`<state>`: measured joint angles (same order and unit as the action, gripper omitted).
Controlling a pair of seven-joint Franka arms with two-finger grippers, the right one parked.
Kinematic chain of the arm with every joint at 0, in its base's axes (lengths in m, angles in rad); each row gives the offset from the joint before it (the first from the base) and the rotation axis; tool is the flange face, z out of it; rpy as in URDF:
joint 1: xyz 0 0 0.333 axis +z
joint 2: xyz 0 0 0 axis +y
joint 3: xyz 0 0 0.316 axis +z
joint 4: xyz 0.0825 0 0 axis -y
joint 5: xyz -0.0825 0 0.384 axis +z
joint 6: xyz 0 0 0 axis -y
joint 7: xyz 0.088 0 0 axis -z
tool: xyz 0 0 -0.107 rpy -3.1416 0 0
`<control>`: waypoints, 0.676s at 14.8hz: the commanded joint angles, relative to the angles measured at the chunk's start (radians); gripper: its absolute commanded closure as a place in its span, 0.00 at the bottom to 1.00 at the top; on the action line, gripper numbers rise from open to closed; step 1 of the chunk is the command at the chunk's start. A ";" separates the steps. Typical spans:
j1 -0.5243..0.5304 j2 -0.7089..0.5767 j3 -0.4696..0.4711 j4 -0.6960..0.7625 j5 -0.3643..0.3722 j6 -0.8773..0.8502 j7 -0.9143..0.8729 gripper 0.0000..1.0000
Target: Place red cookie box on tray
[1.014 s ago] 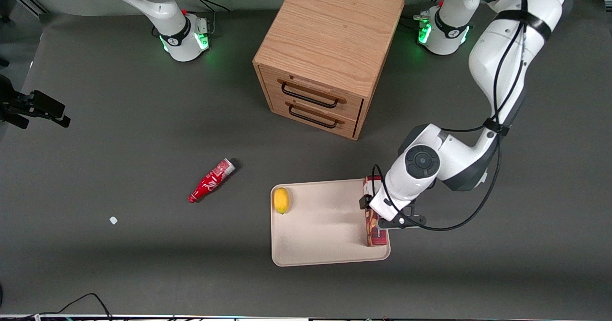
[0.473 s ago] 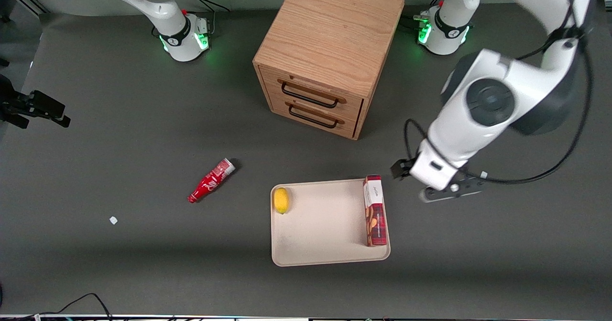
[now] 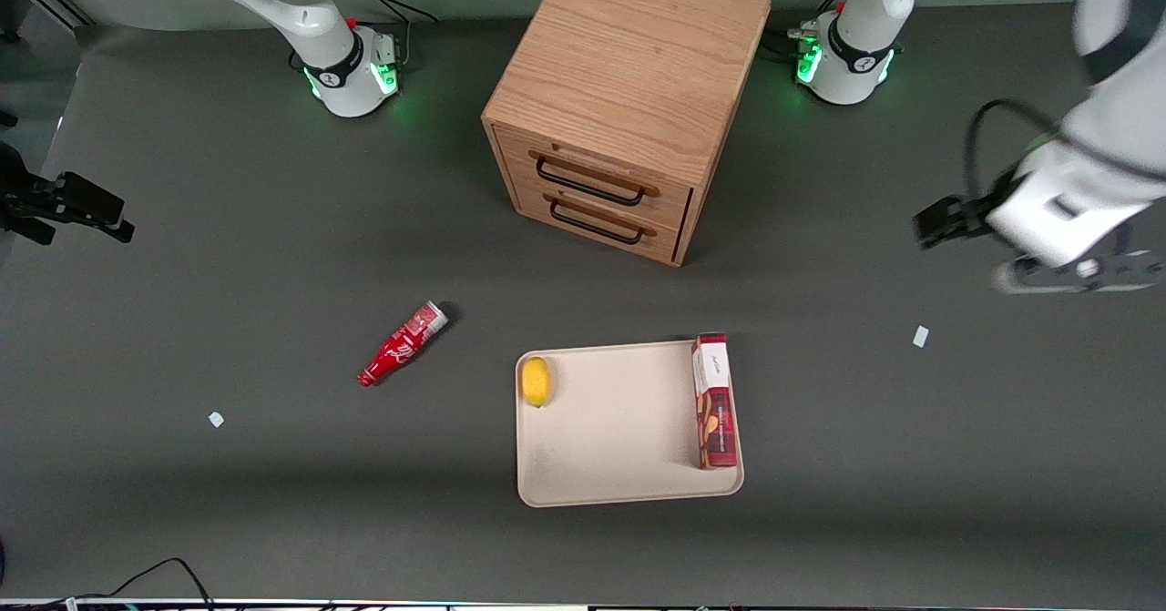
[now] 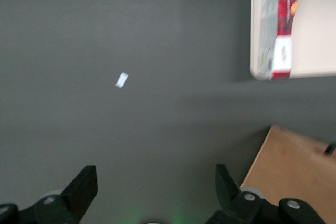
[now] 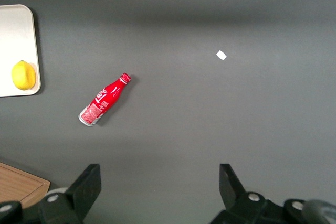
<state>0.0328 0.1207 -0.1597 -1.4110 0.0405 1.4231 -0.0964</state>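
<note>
The red cookie box [image 3: 714, 402] lies flat in the beige tray [image 3: 610, 452], along the rim toward the working arm's end of the table. The left wrist view also catches the box [image 4: 283, 24] and a corner of the tray [image 4: 317, 35]. My gripper [image 3: 1075, 276] hangs above bare table well off toward the working arm's end, farther from the front camera than the tray and apart from the box. In the wrist view the gripper [image 4: 155, 182] is open, with only dark table between its fingers.
A lemon [image 3: 536, 381] sits in the tray at the rim toward the parked arm's end. A red bottle [image 3: 402, 344] lies on the table. The wooden two-drawer cabinet [image 3: 629, 101] stands farther back. Small white scraps [image 3: 921, 336] [image 3: 216, 419] lie on the mat.
My gripper has let go of the box, risen and swung away from the tray toward the working arm's end. The box stays on the tray.
</note>
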 commanded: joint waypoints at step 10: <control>0.027 -0.420 0.119 -0.424 -0.030 0.039 0.287 0.00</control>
<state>0.0355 -0.2454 0.0016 -1.7773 0.0097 1.4358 0.1943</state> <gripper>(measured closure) 0.000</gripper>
